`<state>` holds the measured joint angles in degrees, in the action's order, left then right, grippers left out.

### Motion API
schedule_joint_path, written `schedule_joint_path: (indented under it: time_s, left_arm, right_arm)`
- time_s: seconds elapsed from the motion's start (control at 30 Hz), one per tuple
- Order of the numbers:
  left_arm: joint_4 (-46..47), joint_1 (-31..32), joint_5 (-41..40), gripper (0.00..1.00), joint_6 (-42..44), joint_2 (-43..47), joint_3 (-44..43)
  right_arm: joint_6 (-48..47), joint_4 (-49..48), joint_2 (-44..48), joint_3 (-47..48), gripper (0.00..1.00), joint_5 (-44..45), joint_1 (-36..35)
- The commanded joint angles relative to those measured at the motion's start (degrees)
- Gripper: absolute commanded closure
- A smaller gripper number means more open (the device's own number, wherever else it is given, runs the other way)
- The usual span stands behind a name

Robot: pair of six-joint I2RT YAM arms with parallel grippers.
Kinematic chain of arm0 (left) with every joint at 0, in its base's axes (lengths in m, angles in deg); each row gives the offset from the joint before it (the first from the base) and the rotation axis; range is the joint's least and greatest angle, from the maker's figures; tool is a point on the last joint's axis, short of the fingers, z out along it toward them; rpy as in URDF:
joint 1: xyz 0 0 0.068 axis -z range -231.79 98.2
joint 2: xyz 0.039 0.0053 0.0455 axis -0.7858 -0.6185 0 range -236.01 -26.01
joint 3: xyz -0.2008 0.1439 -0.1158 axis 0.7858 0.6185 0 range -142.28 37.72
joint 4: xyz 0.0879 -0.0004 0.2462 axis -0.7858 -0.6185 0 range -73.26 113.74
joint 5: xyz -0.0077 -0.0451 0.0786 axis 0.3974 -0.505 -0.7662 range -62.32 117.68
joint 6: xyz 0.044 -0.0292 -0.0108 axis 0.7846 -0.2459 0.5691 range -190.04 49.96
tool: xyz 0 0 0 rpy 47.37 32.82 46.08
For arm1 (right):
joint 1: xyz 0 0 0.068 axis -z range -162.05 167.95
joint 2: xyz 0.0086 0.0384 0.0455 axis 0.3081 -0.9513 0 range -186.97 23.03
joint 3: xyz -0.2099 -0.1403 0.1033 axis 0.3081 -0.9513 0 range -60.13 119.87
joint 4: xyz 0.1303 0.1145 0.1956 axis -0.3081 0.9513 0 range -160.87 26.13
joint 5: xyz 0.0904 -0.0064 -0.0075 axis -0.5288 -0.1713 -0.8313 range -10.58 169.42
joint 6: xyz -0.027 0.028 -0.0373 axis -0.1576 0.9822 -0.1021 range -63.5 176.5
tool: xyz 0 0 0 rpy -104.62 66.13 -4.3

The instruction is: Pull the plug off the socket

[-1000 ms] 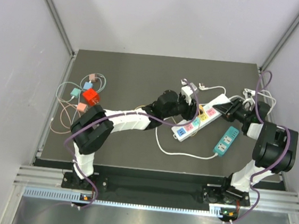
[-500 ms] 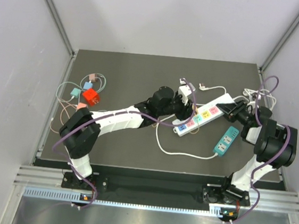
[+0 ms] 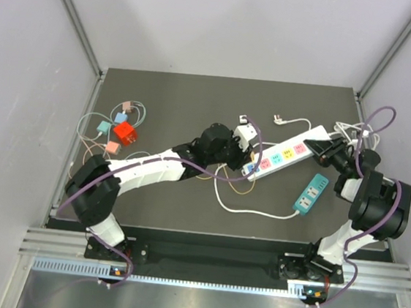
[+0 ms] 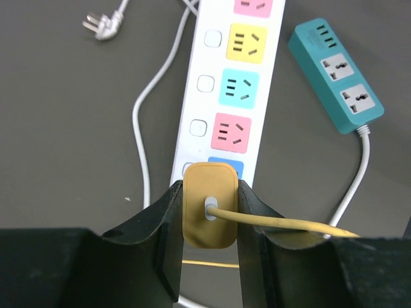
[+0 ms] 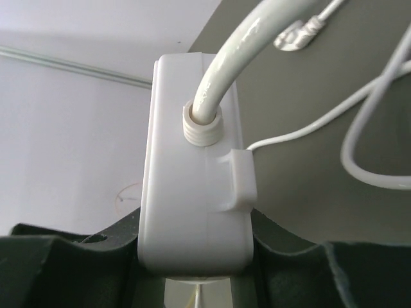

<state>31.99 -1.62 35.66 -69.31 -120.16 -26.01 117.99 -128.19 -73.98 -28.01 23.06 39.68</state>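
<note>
Plug (image 4: 209, 205), the tan one, sits pinched flat between both fingers (image 4: 168, 221) of the left gripper (image 4: 209, 192), right over the blue outlet (image 4: 235, 165) at the near end of the white power strip (image 4: 192, 83). Can't tell if it's fully out. Right gripper (image 5: 196, 231) is clamped on the strip's cord end. A teal strip (image 4: 337, 67) lies nearby.

One white strip (image 3: 286, 154), one teal strip (image 3: 310, 194), one tan plug (image 4: 207, 187).

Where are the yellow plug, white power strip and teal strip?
yellow plug (image 4: 209, 229): left wrist view, face below its cable.
white power strip (image 4: 204, 106): left wrist view, body between two buttons.
teal strip (image 4: 345, 81): left wrist view, top between sockets.
</note>
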Motion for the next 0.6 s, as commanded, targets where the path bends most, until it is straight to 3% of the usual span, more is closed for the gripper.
schedule_joint_path:
  time_s: [0.0, 0.13, 0.3, 0.43, 0.57]
  left_arm:
    - [0.02, 0.1, -1.48, 1.0, 3.04, 8.61, -0.26]
    - [-4.11, -0.42, -6.47, 1.0, 4.89, 13.97, -1.75]
    - [-7.37, -2.53, -13.42, 1.0, 5.86, 20.3, -5.18]
    - [-7.99, -6.13, -18.79, 1.0, 7.18, 24.36, -8.6]
    - [-7.99, -12.28, -22.31, 1.0, 7.97, 27.08, -13.78]
  right_arm:
    - [-6.81, 8.25, 3.06, 1.36, 1.0, 3.18, 1.73]
    - [-9.63, 11.52, 1.92, 1.89, 0.99, 3.8, 1.64]
    - [-12.98, 17.06, 1.3, 3.21, 0.89, 4.15, 1.73]
    - [-14.65, 20.22, 0.6, 3.83, 0.72, 4.59, 1.64]
    - [-15.18, 20.4, 0.6, 4.09, 0.62, 4.59, 1.64]
